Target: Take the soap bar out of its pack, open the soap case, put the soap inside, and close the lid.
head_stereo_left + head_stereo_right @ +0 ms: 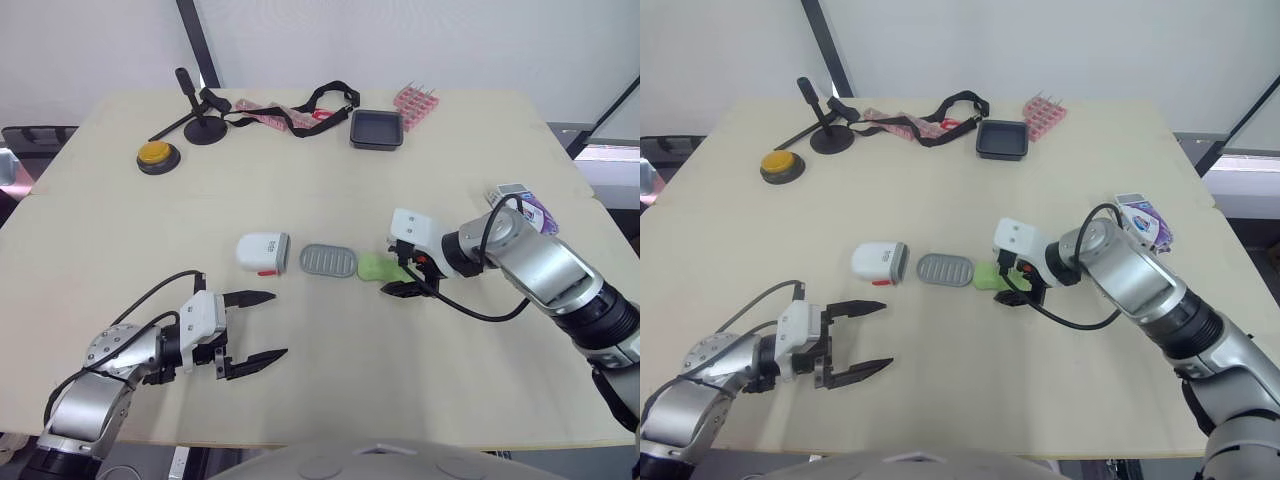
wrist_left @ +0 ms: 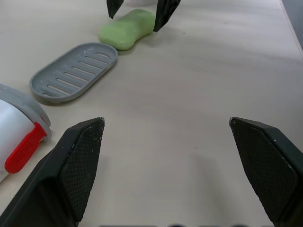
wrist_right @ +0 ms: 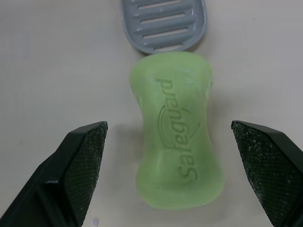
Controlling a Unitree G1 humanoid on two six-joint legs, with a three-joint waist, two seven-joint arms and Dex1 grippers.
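R fingers (image 3: pixel 80 165) wide astride green soap bar (image 3: pixel 175 132), 3 o'clock of grey slotted tray (image 1: pixel 328 261); L fingers (image 2: pixel 75 161) wide.

The green soap (image 3: pixel 177 137) bears the brand "Safeguard" pressed into its upper face, the word running along its length over a curved emblem. The pack (image 1: pixel 525 205) near the right edge of the table (image 1: pixel 330 180) carries print too small to read.

Brightly and evenly lit from overhead, with soft, faint shadows beside the green soap bar (image 3: pixel 177 137) on the pale matte table (image 1: pixel 330 180).
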